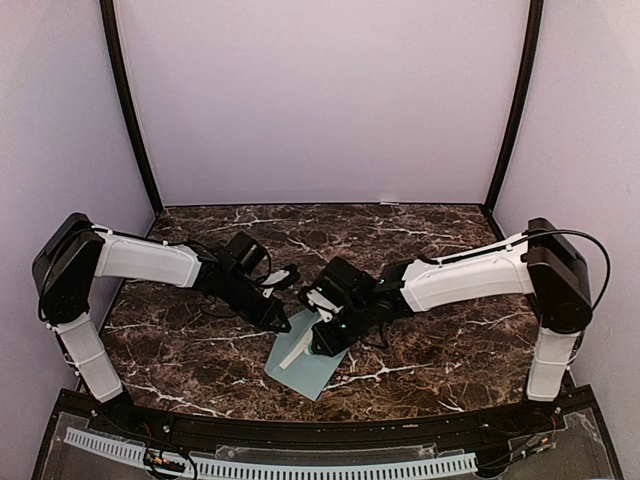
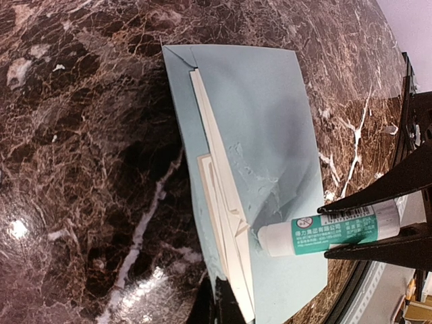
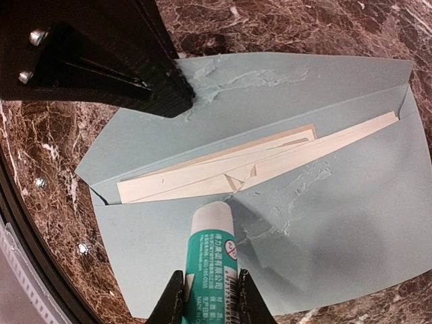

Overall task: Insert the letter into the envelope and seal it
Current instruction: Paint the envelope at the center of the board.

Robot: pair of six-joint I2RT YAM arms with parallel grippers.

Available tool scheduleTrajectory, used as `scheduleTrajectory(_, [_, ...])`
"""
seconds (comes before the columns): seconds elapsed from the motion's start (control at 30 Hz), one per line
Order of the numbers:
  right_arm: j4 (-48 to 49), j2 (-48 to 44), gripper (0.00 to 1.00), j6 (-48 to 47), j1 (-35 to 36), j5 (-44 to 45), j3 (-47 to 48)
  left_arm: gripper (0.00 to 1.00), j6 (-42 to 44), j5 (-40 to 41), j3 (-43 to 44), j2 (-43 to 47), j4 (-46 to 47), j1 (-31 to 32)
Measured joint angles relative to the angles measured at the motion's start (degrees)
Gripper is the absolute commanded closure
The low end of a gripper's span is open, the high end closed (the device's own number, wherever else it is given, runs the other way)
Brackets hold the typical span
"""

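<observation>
Right fingers (image 3: 173,302) gripping glue stick (image 3: 212,250), nozzle on envelope (image 3: 351,223), letter (image 3: 270,162) seemingly inside

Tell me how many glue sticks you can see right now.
1. The glue stick is clamped in the right gripper, tip down at the envelope beside the letter. No other shows.

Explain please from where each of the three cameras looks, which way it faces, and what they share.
Top external: above and behind the arm bases, looking down at the table; both arms show whole, meeting over the envelope.
Left wrist: on the left arm, looking down at the envelope and letter; of itself only a dark tip at the bottom edge.
Right wrist: on the right arm, looking down along the right gripper, which holds the glue stick.
Shared: both wrist views show envelope, letter and glue stick.
</observation>
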State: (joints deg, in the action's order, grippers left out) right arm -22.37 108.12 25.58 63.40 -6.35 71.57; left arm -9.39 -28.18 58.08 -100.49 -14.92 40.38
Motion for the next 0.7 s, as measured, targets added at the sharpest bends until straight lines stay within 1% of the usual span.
scheduleTrajectory(0.7, [-1.8, 0.9, 0.94, 0.5, -1.4, 3.0, 1.7, 1.0, 0.9, -1.2, 0.0, 0.0, 0.1, 0.0])
